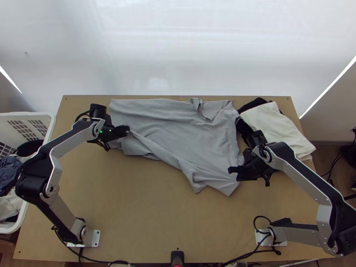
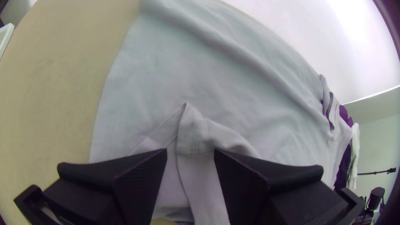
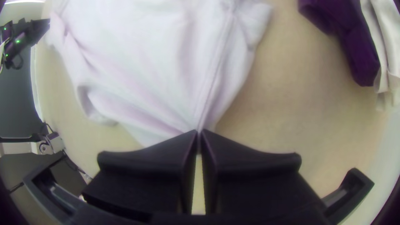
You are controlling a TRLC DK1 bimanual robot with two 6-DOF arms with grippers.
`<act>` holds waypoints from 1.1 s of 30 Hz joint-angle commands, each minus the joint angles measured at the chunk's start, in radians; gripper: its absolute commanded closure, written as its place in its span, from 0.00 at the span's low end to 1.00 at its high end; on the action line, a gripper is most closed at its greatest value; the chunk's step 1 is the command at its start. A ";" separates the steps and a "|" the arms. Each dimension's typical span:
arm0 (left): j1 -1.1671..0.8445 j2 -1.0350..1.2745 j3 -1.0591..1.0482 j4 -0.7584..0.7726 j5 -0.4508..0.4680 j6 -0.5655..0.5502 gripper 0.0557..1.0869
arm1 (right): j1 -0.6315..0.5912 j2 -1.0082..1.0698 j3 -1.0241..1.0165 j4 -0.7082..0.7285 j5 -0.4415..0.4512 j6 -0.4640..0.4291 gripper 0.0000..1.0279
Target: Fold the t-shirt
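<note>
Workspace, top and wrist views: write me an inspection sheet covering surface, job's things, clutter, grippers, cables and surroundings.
Surface: light wooden table; spills or damage, nothing seen.
Job's things: grey t-shirt, spread toward the far side, its near edge bunched into folds.
Clutter: cream cloth over dark cloth, far right.
Grippers: left gripper open at a shirt fold; right gripper shut on the shirt's near right part.
Cables: black cables by both arm bases.
Surroundings: white basket of clothes at left; white backdrop behind.

T-shirt [image 1: 178, 129] left of clothes pile [image 1: 276, 127]
</note>
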 commanded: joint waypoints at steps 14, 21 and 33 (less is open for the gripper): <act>-0.027 0.023 0.013 0.028 0.002 -0.022 0.43 | -0.001 0.002 -0.008 0.002 0.000 0.000 0.97; -0.034 0.038 0.022 0.038 0.003 -0.030 0.43 | 0.001 -0.005 -0.020 0.002 0.000 0.000 0.97; -0.014 0.027 0.030 0.057 -0.046 -0.050 0.96 | 0.004 -0.013 -0.029 0.002 0.000 0.002 0.97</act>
